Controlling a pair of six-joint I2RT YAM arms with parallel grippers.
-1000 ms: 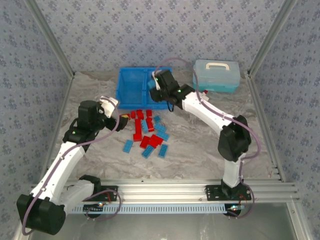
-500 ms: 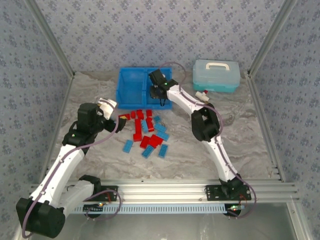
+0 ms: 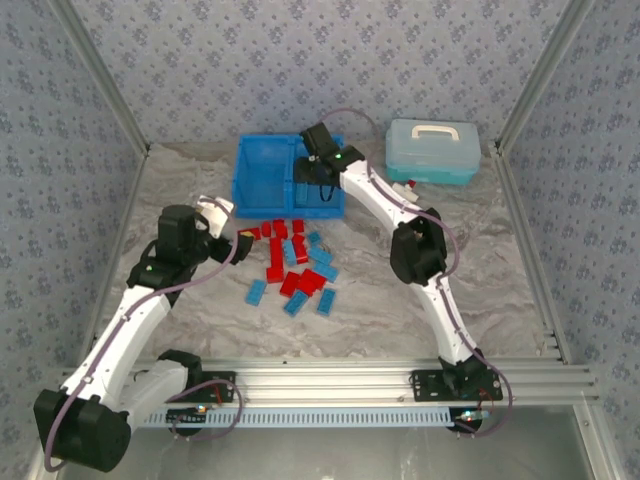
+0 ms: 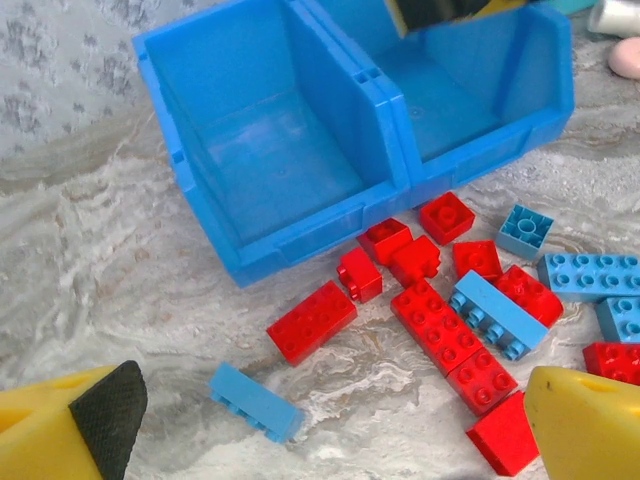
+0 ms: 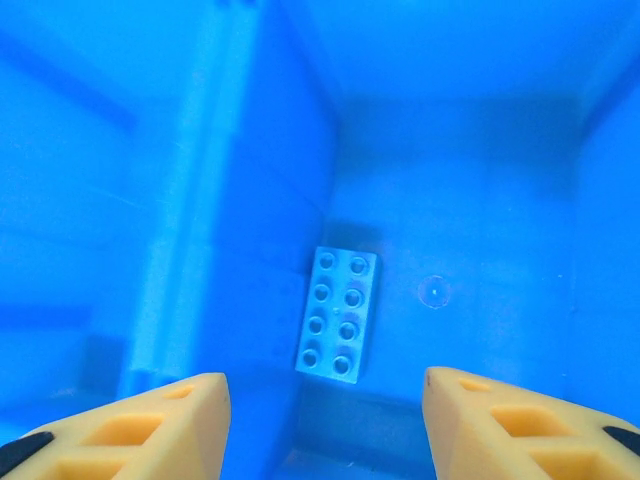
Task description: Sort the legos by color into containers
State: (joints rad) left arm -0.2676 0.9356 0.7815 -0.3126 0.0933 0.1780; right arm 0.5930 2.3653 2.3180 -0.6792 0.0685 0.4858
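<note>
The bright blue bin [image 3: 243,172] stands at the back of the table, its two compartments split by a divider [image 4: 345,100]. Inside the right compartment [image 5: 480,130] one light blue lego [image 5: 338,314] lies flat, studs up. My right gripper [image 5: 325,425] hangs open above it, over that compartment [image 3: 310,170]. The left compartment [image 4: 270,150] holds nothing. Several red legos [image 4: 312,321] and light blue legos [image 4: 255,401] [image 3: 297,265] lie scattered in front of the bin. My left gripper [image 4: 340,440] stands open over the pile's left edge [image 3: 244,238], holding nothing.
A pale blue lidded case [image 3: 432,150] with a white handle stands right of the bin. A small pink disc [image 4: 625,57] lies beside the bin's right corner. Patterned walls and metal posts enclose the table on three sides.
The right arm's elbow has swung in toward the middle of the table, and its gripper has shifted slightly left and back over the bin's right compartment. The left arm has barely moved.
</note>
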